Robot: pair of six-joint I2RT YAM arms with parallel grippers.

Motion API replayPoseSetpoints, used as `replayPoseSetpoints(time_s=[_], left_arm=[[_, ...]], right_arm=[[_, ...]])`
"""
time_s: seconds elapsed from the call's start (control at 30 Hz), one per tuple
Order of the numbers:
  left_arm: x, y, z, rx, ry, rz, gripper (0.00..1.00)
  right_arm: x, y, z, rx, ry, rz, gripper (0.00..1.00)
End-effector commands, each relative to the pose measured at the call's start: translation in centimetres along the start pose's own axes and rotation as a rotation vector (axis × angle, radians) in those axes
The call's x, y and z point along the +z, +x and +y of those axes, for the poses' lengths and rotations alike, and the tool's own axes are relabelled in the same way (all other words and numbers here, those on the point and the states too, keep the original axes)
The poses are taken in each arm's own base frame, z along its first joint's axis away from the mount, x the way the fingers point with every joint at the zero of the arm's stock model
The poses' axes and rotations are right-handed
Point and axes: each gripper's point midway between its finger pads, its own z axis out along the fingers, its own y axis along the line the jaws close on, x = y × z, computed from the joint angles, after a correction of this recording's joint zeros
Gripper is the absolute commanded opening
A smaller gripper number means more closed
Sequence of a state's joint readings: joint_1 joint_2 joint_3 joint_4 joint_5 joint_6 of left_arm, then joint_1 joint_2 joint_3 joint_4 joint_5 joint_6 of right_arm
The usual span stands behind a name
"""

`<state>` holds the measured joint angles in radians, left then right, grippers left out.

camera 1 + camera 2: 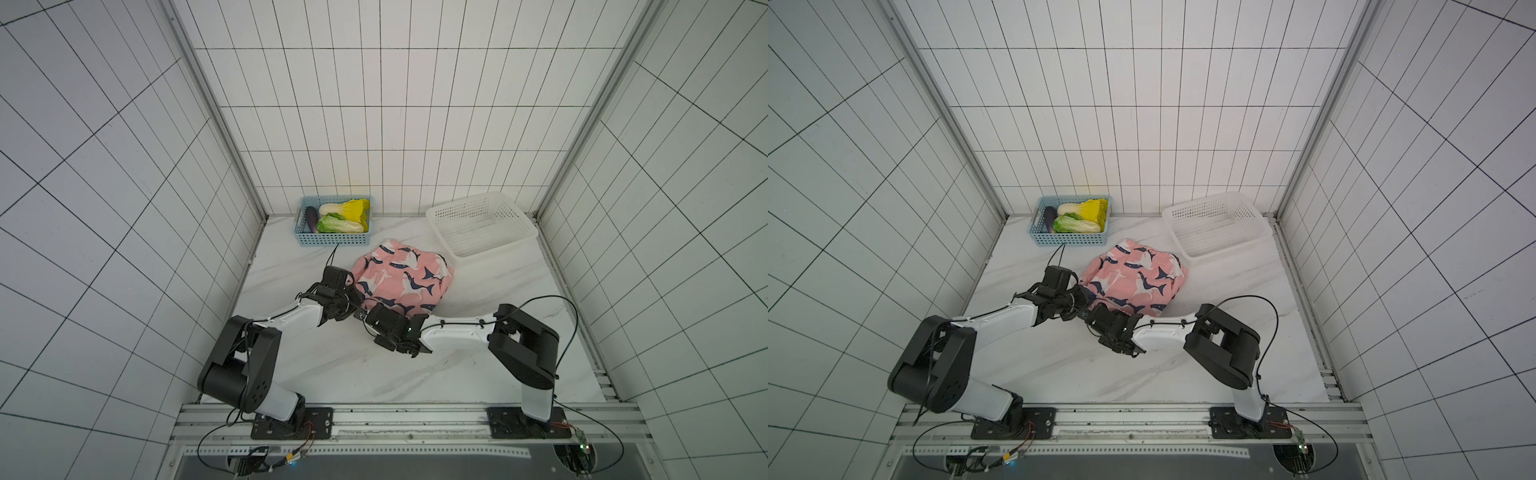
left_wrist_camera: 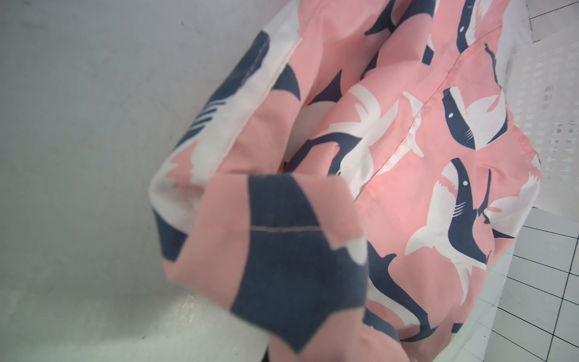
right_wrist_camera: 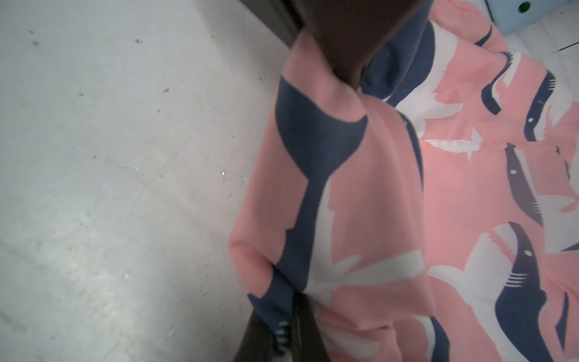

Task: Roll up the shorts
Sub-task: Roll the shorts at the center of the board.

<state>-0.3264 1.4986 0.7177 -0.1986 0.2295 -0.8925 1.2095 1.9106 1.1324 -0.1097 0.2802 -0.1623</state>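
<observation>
Watching from the 6 o'clock edge of the tabletop [image 1: 332,365]. Closest to me, the left arm [image 1: 291,316] reaches in toward 1 o'clock and the right arm [image 1: 457,332] toward 10 o'clock, so the two wrists end up nearly bumping near the middle of the marble.

The right claw [image 1: 365,312] is at the 7 o'clock corner of the shorts [image 1: 403,274]. In its wrist view the dark fingers [image 3: 266,338] look pressed together with a fold of shark-print hem coming up out of them, so I'd call it clenched on the shorts. The hem there is pulled up off the marble.

The left claw [image 1: 356,296] sits just beside it, toward 11 o'clock, against the shorts' 8 o'clock edge. In its own wrist view the cloth has flopped right over it (all you get is pink fabric and a big navy patch), so I can't tell whether it's pinching anything or not.

The shorts are a bunched pink heap around the centre of the tabletop, a bit toward 12 o'clock, mostly lying flat.

Further back at 11 o'clock, against the tiled wall, there's a blue basket [image 1: 332,240] with an eggplant [image 1: 311,219], a green cabbage [image 1: 338,224] and a yellow cabbage [image 1: 351,208] in it. At 1 o'clock sits a white basket [image 1: 496,247], its near corner just beside the far corner of the shorts. I can't tell if they're touching.
</observation>
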Motion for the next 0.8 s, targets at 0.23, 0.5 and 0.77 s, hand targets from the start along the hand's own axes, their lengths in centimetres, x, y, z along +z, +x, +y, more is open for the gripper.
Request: replayPoseSetpoints(time_s=[0.23,0.5,0.77], left_arm=[[-6.6,-3.4,0.0,0.005,0.023,-0.181,0.68],[-8.8,-1.6,1.4,0.032,0.036,-0.194,0.68],[-6.9,0.5,2.1,0.006,0.118,-0.163,0.70]], right_arm=[[-2.9,-0.7,1.4,0.266,-0.437,0.038,0.00],[-5.8,-3.5,2.4,0.466,-0.793,0.005,0.00],[-4.3,-3.2,0.6,0.684,-0.924,-0.017,0.00]])
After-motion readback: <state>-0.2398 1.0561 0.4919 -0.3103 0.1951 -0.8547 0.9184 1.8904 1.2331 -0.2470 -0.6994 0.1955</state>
